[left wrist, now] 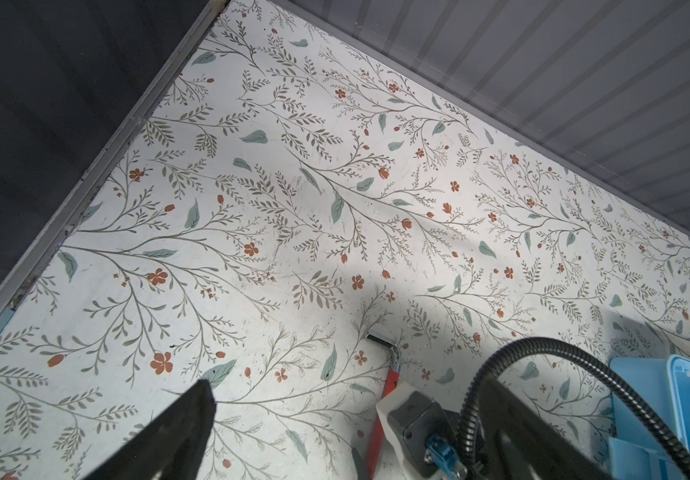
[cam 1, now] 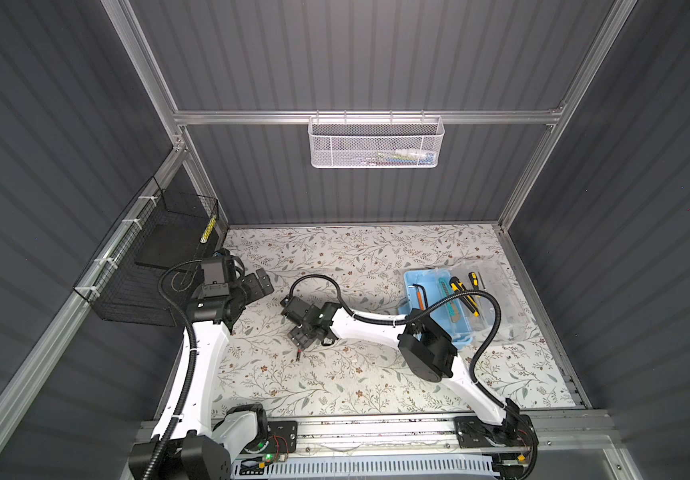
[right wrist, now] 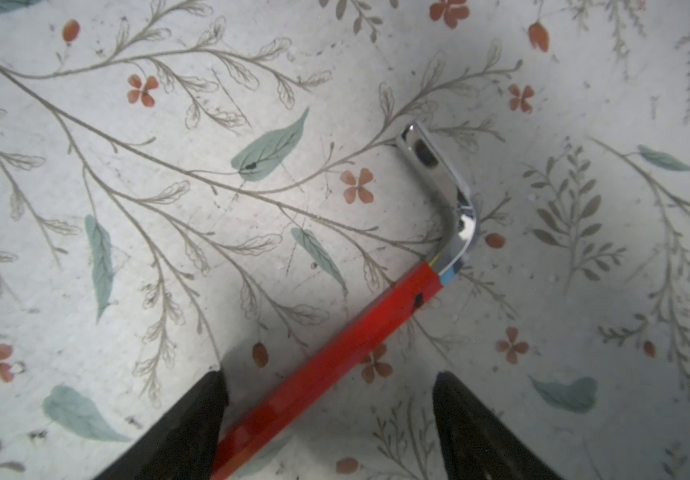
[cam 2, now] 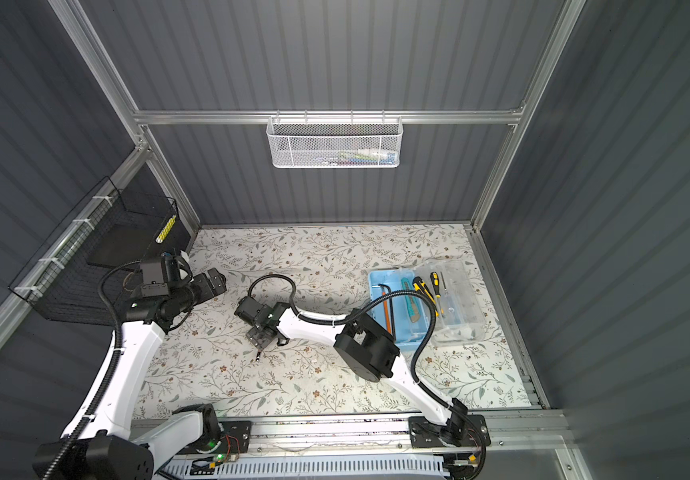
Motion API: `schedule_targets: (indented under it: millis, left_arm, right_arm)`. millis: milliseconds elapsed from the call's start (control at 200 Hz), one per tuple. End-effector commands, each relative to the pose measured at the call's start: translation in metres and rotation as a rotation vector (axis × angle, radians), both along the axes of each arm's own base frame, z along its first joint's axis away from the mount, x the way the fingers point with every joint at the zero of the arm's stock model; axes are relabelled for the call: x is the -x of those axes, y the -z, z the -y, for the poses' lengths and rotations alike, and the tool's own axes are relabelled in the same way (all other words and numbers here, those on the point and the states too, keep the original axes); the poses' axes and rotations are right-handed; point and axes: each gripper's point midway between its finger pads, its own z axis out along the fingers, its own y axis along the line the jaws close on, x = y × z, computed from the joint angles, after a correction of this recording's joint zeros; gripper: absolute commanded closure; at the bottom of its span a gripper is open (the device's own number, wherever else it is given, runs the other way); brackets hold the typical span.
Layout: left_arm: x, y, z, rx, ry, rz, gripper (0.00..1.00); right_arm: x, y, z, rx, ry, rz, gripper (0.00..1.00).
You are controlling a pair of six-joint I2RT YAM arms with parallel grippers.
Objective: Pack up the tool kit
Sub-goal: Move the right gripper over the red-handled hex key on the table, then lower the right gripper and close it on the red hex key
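The tool kit [cam 1: 412,286] is a light-blue box at the right of the table, and its clear lid [cam 1: 501,299] lies open beside it. It shows in both top views [cam 2: 376,282] and at the edge of the left wrist view [left wrist: 676,395]. A red-handled hex key [right wrist: 335,349] lies on the floral table mid-scene [cam 1: 298,354]. My right gripper [right wrist: 328,386] points down over it, open, with the red handle between the fingers, close to one of them. My left gripper [cam 1: 263,283] is open and holds nothing, near the left wall.
Inside the box lies an orange hex key [cam 1: 420,297], and in the clear lid a yellow-black utility knife [cam 1: 464,295] and a screwdriver [cam 1: 474,280]. A black wire basket [cam 1: 156,266] hangs on the left wall. A white mesh basket [cam 1: 375,143] hangs on the back rail.
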Motion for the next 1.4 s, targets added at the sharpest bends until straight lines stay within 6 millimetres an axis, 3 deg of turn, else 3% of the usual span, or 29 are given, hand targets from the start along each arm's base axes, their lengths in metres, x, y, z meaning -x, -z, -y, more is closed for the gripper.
schedule_targets:
  millis: [0,115,220,380,601,1026,1396]
  left_arm:
    - [0.002,0.006,-0.002,-0.012,0.006,-0.019,0.01]
    - [0.0,0.008,-0.001,-0.008,0.011,-0.022,0.01]
    - [-0.002,0.007,0.0,0.001,0.011,-0.006,0.01]
    - [-0.005,0.011,0.002,0.009,0.025,-0.012,0.0]
    - [-0.003,0.011,0.004,0.014,0.035,-0.009,0.0]
    - [0.002,0.015,0.006,0.023,0.043,-0.019,0.01]
    - [-0.006,0.019,0.012,0.058,0.059,-0.016,0.01]
  right_arm:
    - [0.007,0.018,0.047,0.129,0.017,-0.069,0.24]
    - [0.006,0.014,0.075,0.19,0.044,-0.076,0.32]
    - [0.007,0.011,0.09,0.198,0.073,-0.089,0.33]
    - [0.015,0.008,0.069,0.021,0.024,-0.185,0.32]
    - [-0.002,0.013,0.045,-0.003,-0.017,-0.194,0.34]
    - [-0.011,0.031,0.037,0.029,-0.003,-0.199,0.65]
    - [-0.034,-0.006,0.035,-0.112,0.095,-0.165,0.87]
